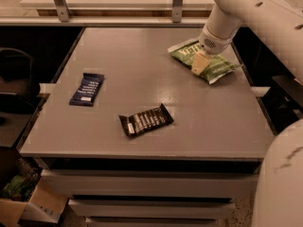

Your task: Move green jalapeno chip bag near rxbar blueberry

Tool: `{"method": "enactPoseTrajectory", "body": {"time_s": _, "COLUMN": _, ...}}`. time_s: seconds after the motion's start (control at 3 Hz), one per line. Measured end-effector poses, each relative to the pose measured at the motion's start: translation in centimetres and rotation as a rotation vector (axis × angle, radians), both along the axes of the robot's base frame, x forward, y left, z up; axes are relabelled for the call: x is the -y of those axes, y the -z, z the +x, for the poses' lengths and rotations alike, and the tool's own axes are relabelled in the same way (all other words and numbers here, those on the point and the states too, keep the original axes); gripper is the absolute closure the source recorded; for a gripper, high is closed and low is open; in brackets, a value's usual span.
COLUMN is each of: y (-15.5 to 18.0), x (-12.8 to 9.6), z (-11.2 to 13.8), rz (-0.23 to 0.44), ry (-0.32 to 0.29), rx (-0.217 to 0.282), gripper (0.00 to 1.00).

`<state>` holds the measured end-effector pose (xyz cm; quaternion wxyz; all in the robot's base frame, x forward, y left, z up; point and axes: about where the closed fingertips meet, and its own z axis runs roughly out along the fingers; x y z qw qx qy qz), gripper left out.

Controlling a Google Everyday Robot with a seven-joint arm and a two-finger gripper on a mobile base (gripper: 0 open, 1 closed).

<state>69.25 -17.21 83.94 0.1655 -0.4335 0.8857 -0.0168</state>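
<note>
Pointing down at the middle of the chip bag on the table's far right, the gripper cannot be judged open or closed, with the rxbar well apart to its left and a black bar between, nearer the front.

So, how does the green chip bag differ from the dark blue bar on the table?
Colour: the green chip bag is green with white lettering, while the dark blue bar is navy with white text.
Size: the bag is clearly larger and crinkly, while the bar is small and flat.
Place: the bag lies far right with the gripper at it, while the bar lies alone near the left edge.
Both lie on the grey table.
</note>
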Motion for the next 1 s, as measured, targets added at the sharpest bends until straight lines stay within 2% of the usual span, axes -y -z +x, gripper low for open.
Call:
{"method": "enactPoseTrajectory", "body": {"time_s": 0.33, "y": -0.1, "x": 0.0, "z": 0.0, "rz": 0.000, "ry": 0.000, "rx": 0.000, "gripper": 0.86}}
{"method": "enactPoseTrajectory", "body": {"time_s": 0.67, "y": -0.2, "x": 0.0, "z": 0.0, "rz": 0.000, "ry": 0.000, "rx": 0.000, "gripper": 1.00}}
{"method": "enactPoseTrajectory", "body": {"time_s": 1.0, "y": -1.4, "x": -0.1, "z": 0.5, "rz": 0.006, "ry": -0.017, "rx": 0.027, "gripper": 1.00}}
